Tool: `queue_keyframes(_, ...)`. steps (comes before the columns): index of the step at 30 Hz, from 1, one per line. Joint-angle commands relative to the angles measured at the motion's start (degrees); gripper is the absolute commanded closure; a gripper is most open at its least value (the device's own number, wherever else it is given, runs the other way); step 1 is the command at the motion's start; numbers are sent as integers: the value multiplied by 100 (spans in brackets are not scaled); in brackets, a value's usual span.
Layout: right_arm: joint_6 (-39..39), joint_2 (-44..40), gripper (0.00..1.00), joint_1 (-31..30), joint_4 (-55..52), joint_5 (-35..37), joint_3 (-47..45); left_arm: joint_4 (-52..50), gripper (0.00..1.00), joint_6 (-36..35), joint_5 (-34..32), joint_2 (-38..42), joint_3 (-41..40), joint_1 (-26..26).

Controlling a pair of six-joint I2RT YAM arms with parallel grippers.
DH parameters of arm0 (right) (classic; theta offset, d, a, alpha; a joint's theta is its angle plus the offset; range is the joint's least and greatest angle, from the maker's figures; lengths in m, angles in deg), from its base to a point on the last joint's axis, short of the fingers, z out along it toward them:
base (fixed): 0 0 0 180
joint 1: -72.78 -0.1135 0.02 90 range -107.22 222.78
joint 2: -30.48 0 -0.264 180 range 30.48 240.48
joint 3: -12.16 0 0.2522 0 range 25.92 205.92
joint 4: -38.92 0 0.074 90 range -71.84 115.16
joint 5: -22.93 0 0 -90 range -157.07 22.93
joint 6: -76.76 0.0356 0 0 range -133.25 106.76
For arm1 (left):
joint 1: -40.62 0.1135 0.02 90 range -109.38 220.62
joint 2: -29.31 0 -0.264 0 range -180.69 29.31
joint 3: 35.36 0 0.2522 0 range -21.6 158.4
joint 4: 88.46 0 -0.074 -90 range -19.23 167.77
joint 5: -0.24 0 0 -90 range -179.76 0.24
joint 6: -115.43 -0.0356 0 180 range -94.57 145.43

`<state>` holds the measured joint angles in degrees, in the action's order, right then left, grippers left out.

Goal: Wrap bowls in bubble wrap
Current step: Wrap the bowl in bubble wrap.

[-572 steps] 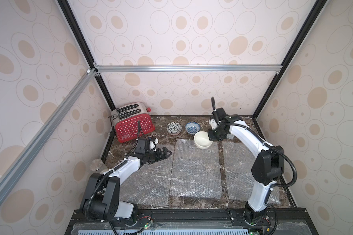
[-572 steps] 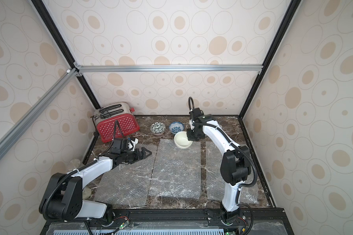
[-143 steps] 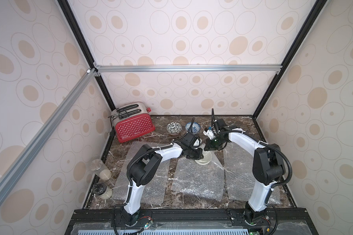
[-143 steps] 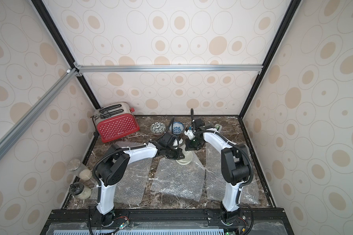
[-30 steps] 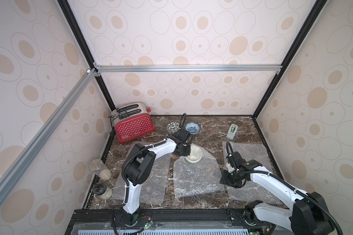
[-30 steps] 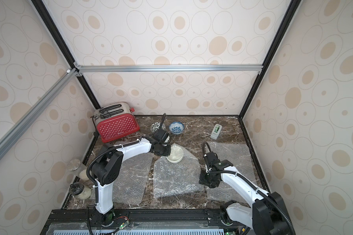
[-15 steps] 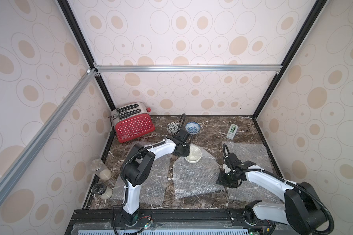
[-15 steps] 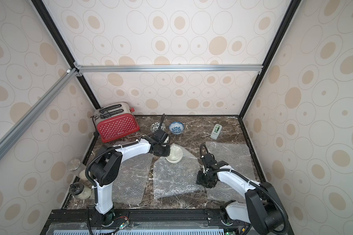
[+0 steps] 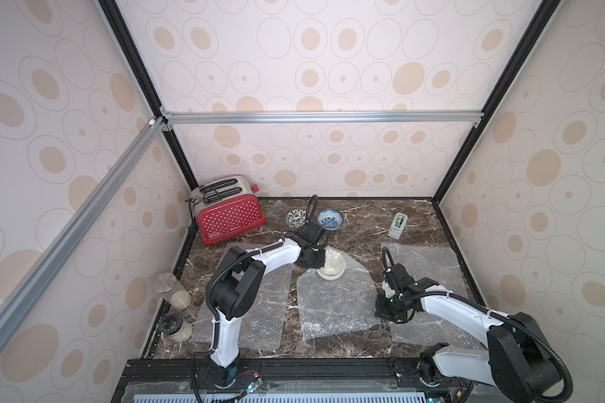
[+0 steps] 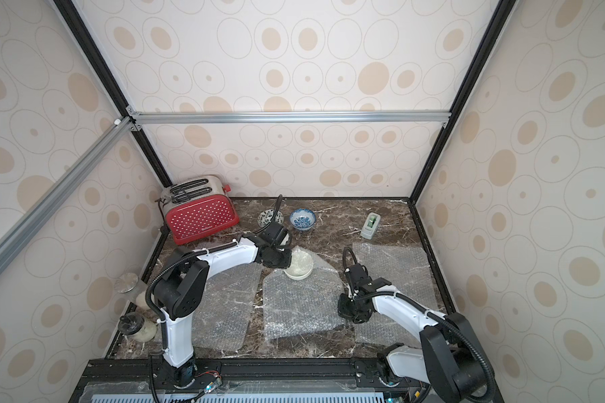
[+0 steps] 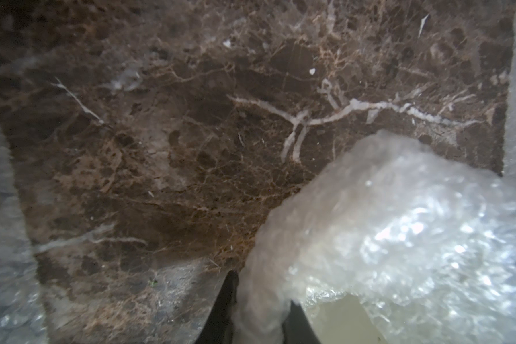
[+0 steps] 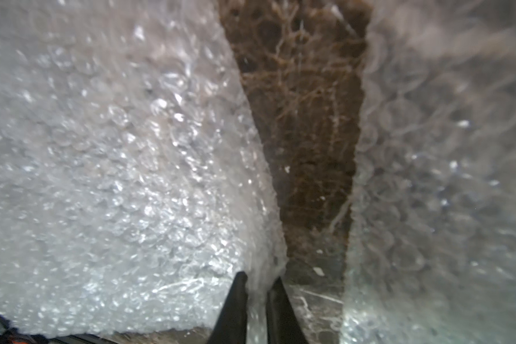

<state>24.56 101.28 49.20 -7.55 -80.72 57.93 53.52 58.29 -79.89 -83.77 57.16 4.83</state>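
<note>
Right gripper (image 12: 258, 278) moved in, clenched on sheet (image 9: 336, 303) edge robot-side of bowl (image 9: 332, 267) for folding; left gripper (image 11: 261, 290) grips sheet at bowl rim.

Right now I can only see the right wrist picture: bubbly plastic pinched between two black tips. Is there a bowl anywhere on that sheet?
Observer: Yes. A cream bowl sits at the far end of that middle sheet, well away from the right gripper.
Operator: Is anything else holding the sheet?
Observer: The left gripper pinches its far corner, lifted partly over the bowl.
Operator: Are there more bowls?
Observer: A black-leaf bowl and a blue-patterned bowl stand unwrapped on the marble table, behind the cream one.
</note>
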Motion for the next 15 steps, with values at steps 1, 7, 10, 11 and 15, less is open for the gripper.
queue_keyframes(1, 37, -243, 90, -33, 198, -259, -6, -97, 79, 60, -58, 172, -10, 20)
queue_keyframes(7, -186, -416, 92, -97, 252, -470, 510, -80, 79, 45, -30, 166, -28, 17)
queue_keyframes(10, -347, -314, 92, -145, 275, -566, 932, -80, 79, 27, -29, 163, -7, 17)
queue_keyframes(11, -408, -249, 92, -191, 292, -584, 1113, -80, 79, 25, -27, 169, -10, 19)
queue_keyframes(15, -584, 153, 91, -393, 460, -704, 1808, -71, 79, 28, -29, 189, -27, 11)
